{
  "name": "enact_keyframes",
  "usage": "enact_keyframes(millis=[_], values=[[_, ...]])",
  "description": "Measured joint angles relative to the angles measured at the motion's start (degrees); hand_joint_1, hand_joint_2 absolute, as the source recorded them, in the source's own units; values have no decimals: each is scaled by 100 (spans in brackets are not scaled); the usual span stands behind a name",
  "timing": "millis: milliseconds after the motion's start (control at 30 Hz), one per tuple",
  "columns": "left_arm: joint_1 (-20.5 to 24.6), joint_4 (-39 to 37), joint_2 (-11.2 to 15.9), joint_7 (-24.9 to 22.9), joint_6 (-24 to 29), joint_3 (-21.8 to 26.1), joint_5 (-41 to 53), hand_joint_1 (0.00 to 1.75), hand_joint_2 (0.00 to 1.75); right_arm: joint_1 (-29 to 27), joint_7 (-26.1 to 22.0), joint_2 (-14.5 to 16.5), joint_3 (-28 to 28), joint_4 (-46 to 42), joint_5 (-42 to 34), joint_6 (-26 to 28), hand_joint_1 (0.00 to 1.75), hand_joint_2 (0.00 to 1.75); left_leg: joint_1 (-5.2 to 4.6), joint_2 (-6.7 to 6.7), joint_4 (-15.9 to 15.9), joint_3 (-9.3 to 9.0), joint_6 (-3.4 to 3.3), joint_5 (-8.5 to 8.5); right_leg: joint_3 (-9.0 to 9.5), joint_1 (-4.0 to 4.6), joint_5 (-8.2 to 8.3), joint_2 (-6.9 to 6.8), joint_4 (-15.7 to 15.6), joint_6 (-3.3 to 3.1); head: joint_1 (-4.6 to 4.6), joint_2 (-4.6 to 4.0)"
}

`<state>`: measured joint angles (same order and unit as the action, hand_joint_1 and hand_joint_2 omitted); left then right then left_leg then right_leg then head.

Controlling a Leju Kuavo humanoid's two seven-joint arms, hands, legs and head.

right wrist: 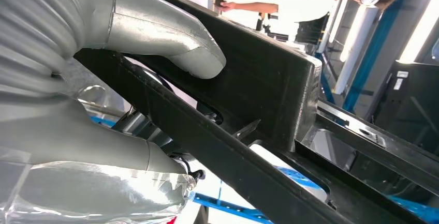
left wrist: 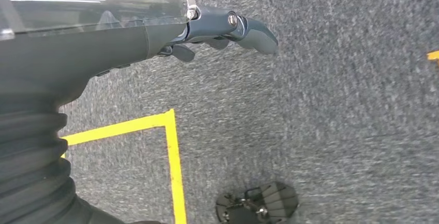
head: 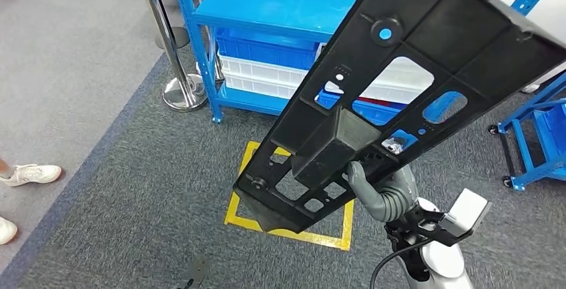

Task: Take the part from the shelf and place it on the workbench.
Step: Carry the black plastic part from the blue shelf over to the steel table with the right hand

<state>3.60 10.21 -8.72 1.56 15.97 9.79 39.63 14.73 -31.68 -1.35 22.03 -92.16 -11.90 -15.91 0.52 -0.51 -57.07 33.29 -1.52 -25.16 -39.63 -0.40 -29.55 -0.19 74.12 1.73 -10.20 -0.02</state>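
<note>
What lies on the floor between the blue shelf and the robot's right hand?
In the head view, grey carpet with a yellow taped square lies between the blue shelf and the right hand, under the held black part.

I saw a grey carpeted floor (head: 133, 189) with a yellow tape square (head: 294, 232) marked on it, just in front of a blue shelf (head: 267, 9). The shelf stood on the carpet and carried blue and white bins (head: 267, 62) on its lower levels. A chrome post (head: 175, 69) with a round base stood on the floor beside the shelf's left upright.
</note>
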Motion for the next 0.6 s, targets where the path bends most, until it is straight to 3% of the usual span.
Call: enact_keyframes(millis=[33,67,133,167,233,300,400,433,467,533,600], values=[[0,0,-1,25,4,-1,8,0,175,-7,6,-1,-1,-14,0,7,175,175,-2,1,-8,42,11,30,228,2,198,2,-285,-22,1,0],[0,0,-4,47,10,-1,19,0,175,-10,14,-1,-3,-34,1,16,175,175,-6,3,-13,75,27,58,509,16,283,10,-684,-62,1,0],[4,0,-13,64,25,-2,40,0,175,-13,26,-1,-11,-84,1,36,175,175,-6,18,-14,115,84,124,970,48,200,30,-1421,-126,1,0],[6,0,-17,65,30,-3,49,0,175,-16,36,-1,-19,-102,1,45,175,175,-1,28,-6,133,120,163,1076,67,127,36,-1617,-149,1,0],[4,0,-19,65,32,-4,53,0,175,-25,59,-1,-32,-117,0,63,175,175,3,55,1,171,189,201,1114,59,125,0,-1777,-182,1,0],[-2,0,-19,66,33,-4,56,0,175,-36,80,1,-39,-122,-3,75,175,175,-1,69,-242,305,241,4,1120,17,157,-67,-1890,-241,-3,0],[-9,0,-17,67,31,-4,68,0,175,-72,92,2,-42,-132,-9,85,175,175,25,67,-1349,743,315,-574,1066,-2,178,-178,-1892,-289,-7,0],[-13,0,-17,66,30,-4,72,0,175,-84,93,2,-42,-132,-9,86,175,175,35,65,-1625,832,340,-645,1048,-2,178,-218,-1870,-289,-7,0],[-16,0,-16,66,29,-4,76,0,175,-92,93,2,-42,-132,-9,86,175,175,48,59,-1702,829,362,-608,1034,-5,171,-260,-1842,-284,-7,0],[-13,0,-10,65,29,-4,91,0,175,-100,94,2,-42,-132,-3,79,175,175,72,-23,-1192,514,390,-275,1019,-15,135,-344,-1776,-253,-7,0],[2,0,-8,65,28,-5,105,0,175,-101,94,1,-43,-132,3,72,175,175,32,-229,-494,110,370,-51,1002,0,82,-421,-1701,-193,-6,0]])
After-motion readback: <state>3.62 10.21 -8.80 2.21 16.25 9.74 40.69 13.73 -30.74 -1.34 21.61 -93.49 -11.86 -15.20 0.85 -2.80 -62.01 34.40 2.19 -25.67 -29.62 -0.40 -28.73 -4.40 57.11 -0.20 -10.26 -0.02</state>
